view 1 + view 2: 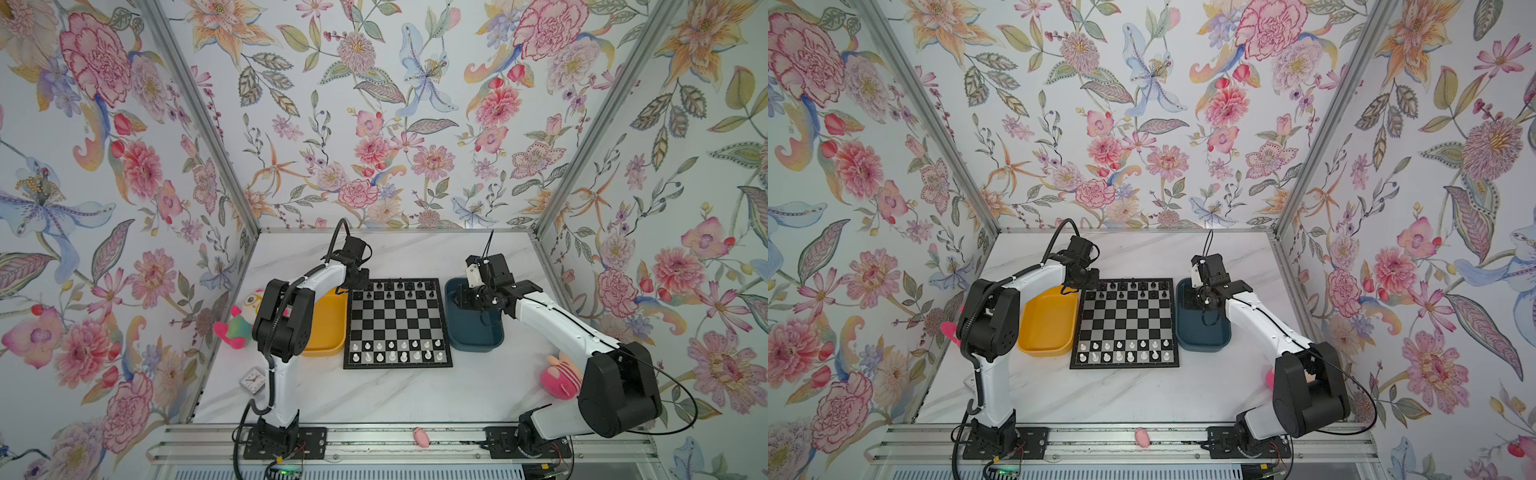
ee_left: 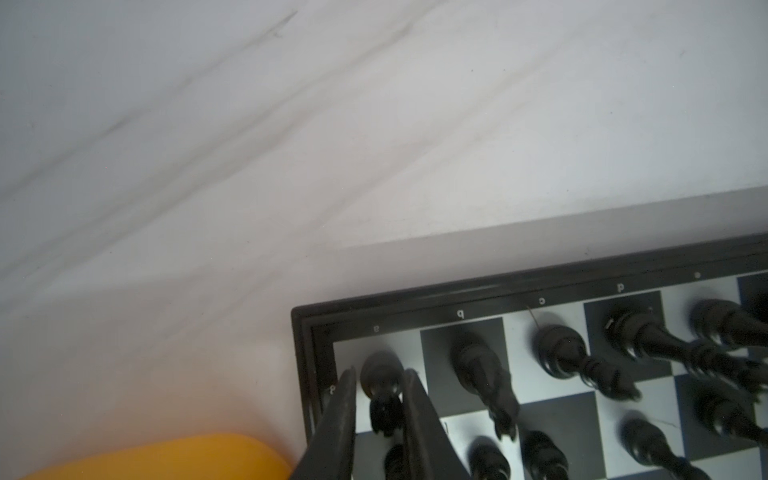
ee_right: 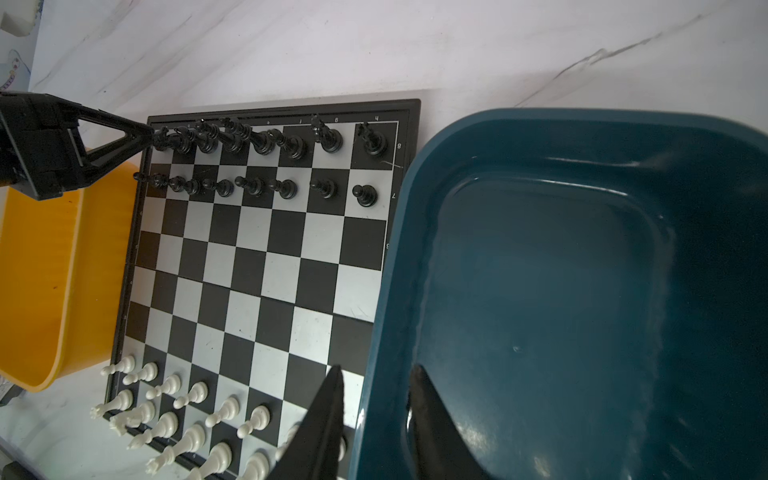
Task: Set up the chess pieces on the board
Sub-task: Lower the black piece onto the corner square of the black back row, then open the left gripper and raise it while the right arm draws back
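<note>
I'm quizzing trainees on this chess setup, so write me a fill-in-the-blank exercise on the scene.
1. The left pincer straddles a black piece on a ____ square of the board.
2. The chess pieces on the two rows nearest the arms' bases are ____.
3. The right pincer hangs above the rim of the dark blue tray, which holds ____ pieces.
4. The other tray has the colour ____.

Missing words: corner; white; no; yellow.

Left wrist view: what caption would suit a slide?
Two dark fingers flank a black chess piece on a corner square of the board.
</note>
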Tool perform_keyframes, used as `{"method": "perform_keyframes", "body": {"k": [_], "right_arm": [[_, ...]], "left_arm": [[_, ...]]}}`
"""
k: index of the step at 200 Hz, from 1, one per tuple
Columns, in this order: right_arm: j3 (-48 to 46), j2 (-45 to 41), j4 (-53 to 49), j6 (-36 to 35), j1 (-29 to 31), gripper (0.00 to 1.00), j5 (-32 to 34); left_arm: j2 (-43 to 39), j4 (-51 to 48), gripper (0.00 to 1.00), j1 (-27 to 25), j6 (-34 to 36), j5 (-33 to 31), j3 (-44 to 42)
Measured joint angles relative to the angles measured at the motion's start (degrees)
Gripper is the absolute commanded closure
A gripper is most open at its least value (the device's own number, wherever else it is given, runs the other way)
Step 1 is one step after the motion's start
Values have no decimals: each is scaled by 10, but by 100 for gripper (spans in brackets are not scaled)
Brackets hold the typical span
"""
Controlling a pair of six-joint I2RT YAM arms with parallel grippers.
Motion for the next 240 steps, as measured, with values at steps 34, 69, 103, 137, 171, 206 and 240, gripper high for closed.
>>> {"method": "perform_keyframes", "body": {"k": [34,69,103,137,171,206,240], "right_arm": [[0,0,0,0,0,71,0],[0,0,0,1,0,70,0],[0,0,0,2,0,70,0],[0,0,0,2,0,70,0],[0,-4,0,2,0,69,0],[-3,-26,-1,2,0,67,7],[-4,-47,-5,2,-1,65,17]], "left_arm": [[0,0,72,0,0,0,0],[0,-1,70,0,1,-4,1],[0,-4,69,0,4,-7,4],[-1,-5,69,0,5,-15,4],[-22,-4,68,0,5,-17,4],[-61,-2,67,0,5,-21,0],[-97,14,65,0,5,-30,-18]]}}
